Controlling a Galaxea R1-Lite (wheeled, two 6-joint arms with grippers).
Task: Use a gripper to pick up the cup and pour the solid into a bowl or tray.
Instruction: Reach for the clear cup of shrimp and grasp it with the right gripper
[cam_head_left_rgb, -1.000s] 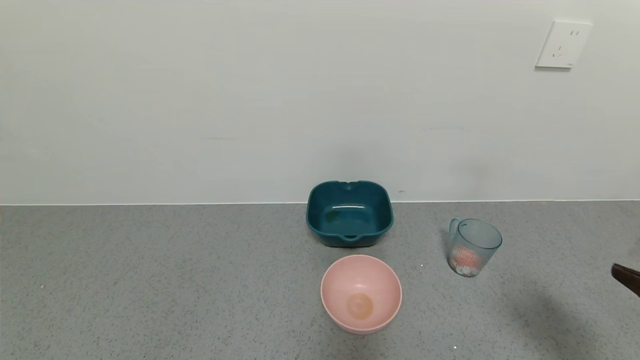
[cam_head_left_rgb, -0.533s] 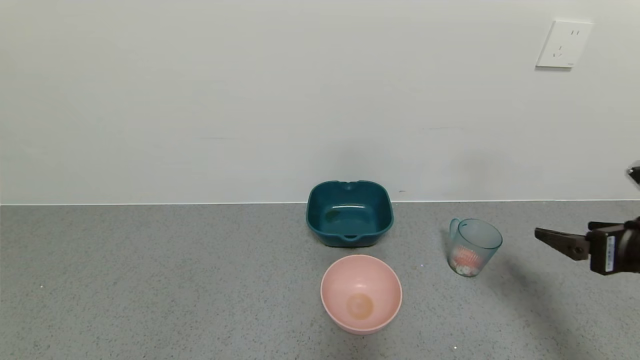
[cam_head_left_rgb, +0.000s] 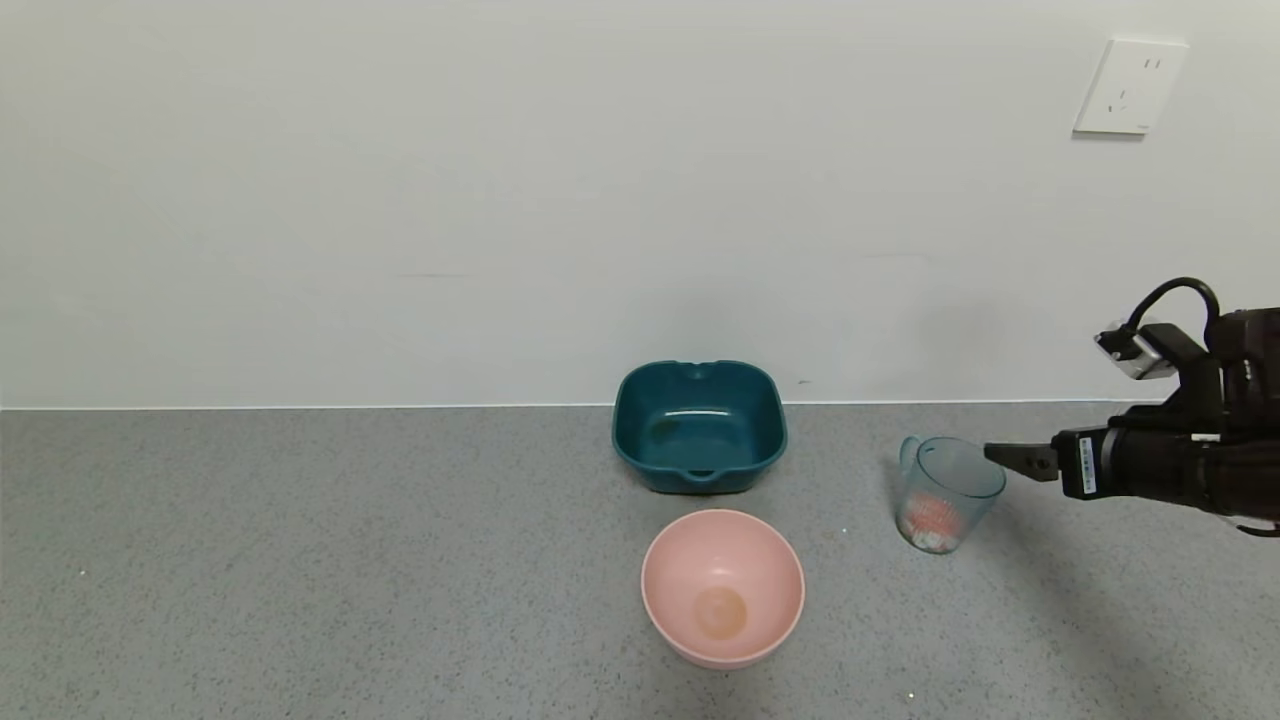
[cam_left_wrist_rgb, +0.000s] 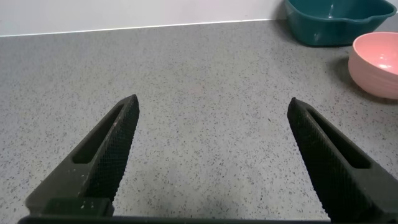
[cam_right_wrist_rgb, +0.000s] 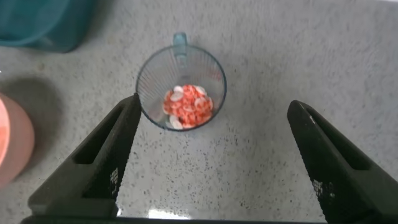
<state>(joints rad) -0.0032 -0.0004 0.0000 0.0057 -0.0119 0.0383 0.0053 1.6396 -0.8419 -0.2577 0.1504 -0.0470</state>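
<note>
Right claw: black, two-fingered, released, nothing between its fingers; it hangs above the bench at the 3 o'clock side of the small translucent blue-green ribbed plastic cup, its tips level with the rim and just beside it in the head view. In the right wrist view the cup lies below and ahead of the spread fingers, nearer one finger than the other, so not centred in the gap. Cup upright on the grey speckled bench; its side handle points toward 11 o'clock, away from the claw; judged, the grasp must take the ribbed wall, not the handle.

Right arm is the nearer; the left claw is also released, well apart at the left of the bench, idle.

Round pale pink bowl stands at about 8 o'clock from the cup; dark teal squarish plastic tray at about 10 o'clock, directly behind the bowl.

Count: one cup; one bowl; one tray; orange-red and white ring-like pieces, many, too small to number, all in the cup bottom.
</note>
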